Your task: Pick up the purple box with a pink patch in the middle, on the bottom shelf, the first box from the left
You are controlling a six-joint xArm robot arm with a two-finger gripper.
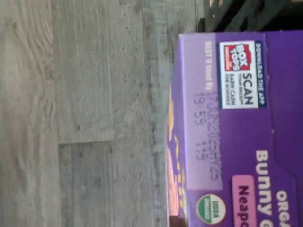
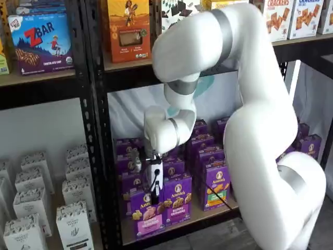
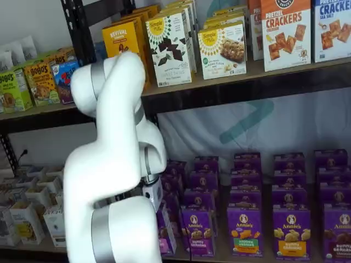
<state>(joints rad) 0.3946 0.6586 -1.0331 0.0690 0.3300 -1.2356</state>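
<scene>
The purple box (image 2: 147,214) stands at the left front of the bottom shelf (image 2: 204,215), its pink patch with pale bunny snacks facing out. My gripper (image 2: 154,198) comes down on the box's top edge, black fingers shut on it under the white body. In the wrist view the box's purple top flap (image 1: 236,142) fills one side, with a Box Tops label and a pink tag, and its pink-printed front (image 1: 173,184) shows edge-on. In a shelf view the arm covers most of the purple box (image 3: 165,233), and only a narrow purple strip shows.
More purple Annie's cartons (image 2: 178,200) stand right beside the held one and in rows behind (image 3: 245,230). A perforated black upright (image 2: 99,156) is close on the left, with white cartons (image 2: 73,224) beyond. Orange and white cartons (image 3: 170,46) fill the shelf above. Grey plank floor (image 1: 85,118) lies below.
</scene>
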